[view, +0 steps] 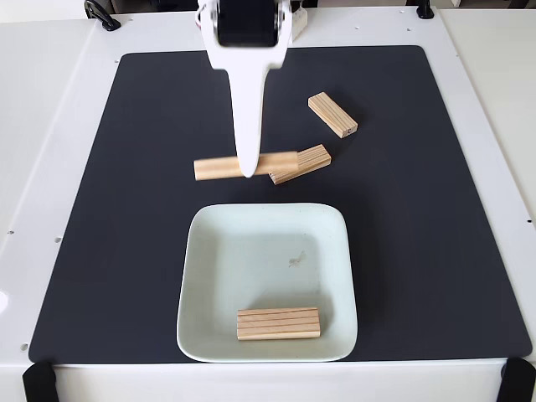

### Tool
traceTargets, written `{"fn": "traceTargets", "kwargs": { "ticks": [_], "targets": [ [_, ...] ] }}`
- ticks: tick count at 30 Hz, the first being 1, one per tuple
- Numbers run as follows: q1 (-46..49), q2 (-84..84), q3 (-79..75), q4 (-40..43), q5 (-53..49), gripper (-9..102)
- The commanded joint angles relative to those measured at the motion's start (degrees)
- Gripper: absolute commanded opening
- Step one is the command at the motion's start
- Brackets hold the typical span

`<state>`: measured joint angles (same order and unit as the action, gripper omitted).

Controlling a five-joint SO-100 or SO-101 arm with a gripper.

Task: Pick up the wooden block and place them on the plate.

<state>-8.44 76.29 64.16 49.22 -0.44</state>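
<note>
Nearest the camera, two black clamps grip the front edge of the white table, one at each corner.

From the top edge of the fixed view the white end effector reaches down, tapering to a narrow tip that overlaps the middle of a long wooden block. Its fingers are closed on that block.

That block is held crosswise above the black mat, its left part showing clearly and its right part running on past the tip. Behind its right end, a second block lies slightly tilted, so the two overlap in the view at that spot. Up and to the right, well apart from the pair, a third block lies at a diagonal on the mat.

Just below the pair sits the pale square plate, its far rim near them but not touching. A fourth block lies flat in the plate near its front rim, stripes running left to right. A small grey smudge marks the plate's middle.

Black cable ends show at the table's far edge.
</note>
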Motion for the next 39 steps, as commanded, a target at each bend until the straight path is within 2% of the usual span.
{"fn": "traceTargets", "kwargs": {
  "ticks": [1,10,19,34,39],
  "targets": [
    [-0.53,-10.28,-16.08,-0.79,0.62,0],
    [-0.7,-33.57,-42.36,-0.79,0.62,0],
    [-1.85,-47.02,-56.78,-0.79,0.35,0],
    [-2.37,-49.92,-58.8,0.09,0.62,0],
    [-2.11,-47.2,-53.79,0.09,-0.18,4]
  ]
}}
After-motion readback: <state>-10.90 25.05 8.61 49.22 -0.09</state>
